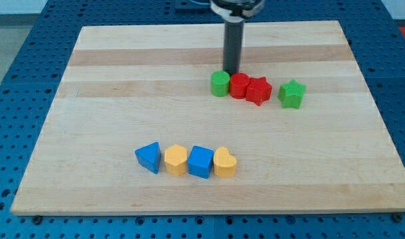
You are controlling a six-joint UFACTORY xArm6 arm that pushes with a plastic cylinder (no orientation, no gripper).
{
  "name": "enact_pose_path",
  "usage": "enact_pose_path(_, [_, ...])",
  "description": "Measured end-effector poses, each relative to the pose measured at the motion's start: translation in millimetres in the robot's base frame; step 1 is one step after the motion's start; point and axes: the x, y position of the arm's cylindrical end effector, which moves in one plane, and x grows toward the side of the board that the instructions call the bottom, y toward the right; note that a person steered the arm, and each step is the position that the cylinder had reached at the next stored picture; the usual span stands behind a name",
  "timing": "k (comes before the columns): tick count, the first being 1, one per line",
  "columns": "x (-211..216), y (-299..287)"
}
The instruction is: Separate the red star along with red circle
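The red circle (pixel 239 85) and the red star (pixel 258 90) sit touching each other right of the board's middle, toward the view's top. A green circle (pixel 220 83) touches the red circle on its left. A green star (pixel 291 93) stands apart to the right of the red star. My tip (pixel 230 72) is just above the gap between the green circle and the red circle, close to both.
A row of blocks lies toward the view's bottom: a blue triangle (pixel 149 157), a yellow block (pixel 176 160), a blue block (pixel 200 161) and a yellow heart (pixel 224 162). The wooden board (pixel 109 86) lies on a blue perforated table.
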Motion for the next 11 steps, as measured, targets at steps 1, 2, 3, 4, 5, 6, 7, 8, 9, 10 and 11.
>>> enact_pose_path(1, [12, -26])
enact_pose_path(2, [18, -34])
enact_pose_path(3, [3, -16])
enact_pose_path(4, [-6, 26])
enact_pose_path(5, [0, 46])
enact_pose_path(6, [9, 51])
enact_pose_path(7, [12, 49])
enact_pose_path(8, [20, 47])
enact_pose_path(9, [20, 28])
enact_pose_path(10, [21, 26])
enact_pose_path(11, [21, 56])
